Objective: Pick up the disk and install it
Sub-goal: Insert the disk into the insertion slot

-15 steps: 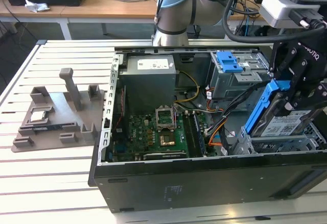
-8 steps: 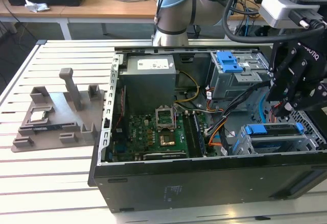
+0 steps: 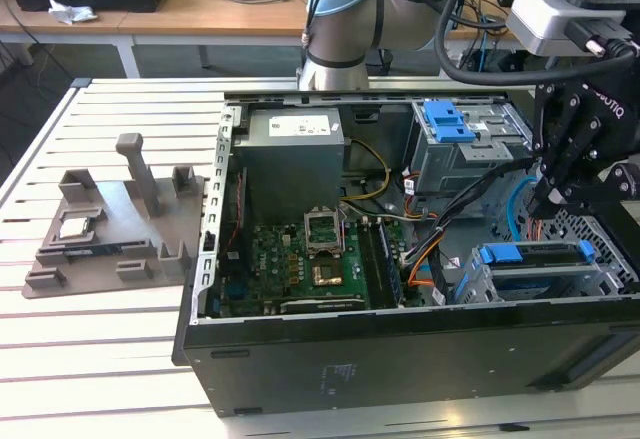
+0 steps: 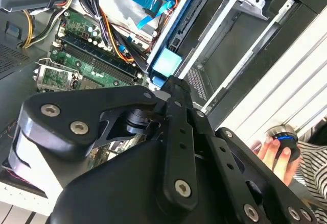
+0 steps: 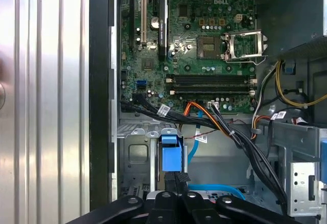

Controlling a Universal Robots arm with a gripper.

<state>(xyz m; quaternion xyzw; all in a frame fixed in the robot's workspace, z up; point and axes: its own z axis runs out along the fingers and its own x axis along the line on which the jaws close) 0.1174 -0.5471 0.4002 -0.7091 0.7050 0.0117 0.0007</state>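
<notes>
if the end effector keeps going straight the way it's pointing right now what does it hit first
Most likely the blue tab of the disk sitting in the drive cage. In the first wrist view the end effector points straight at that tab, seemingly almost touching, though depth is unclear.

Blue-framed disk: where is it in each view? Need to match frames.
Exterior view: disk in the grey cage at the case's near corner, the exterior view's right.
Second wrist view: its blue end in the cage beside the board.
First wrist view: blue end in the cage, across the cables from the board.
Shared landmark: memory slots.
</notes>
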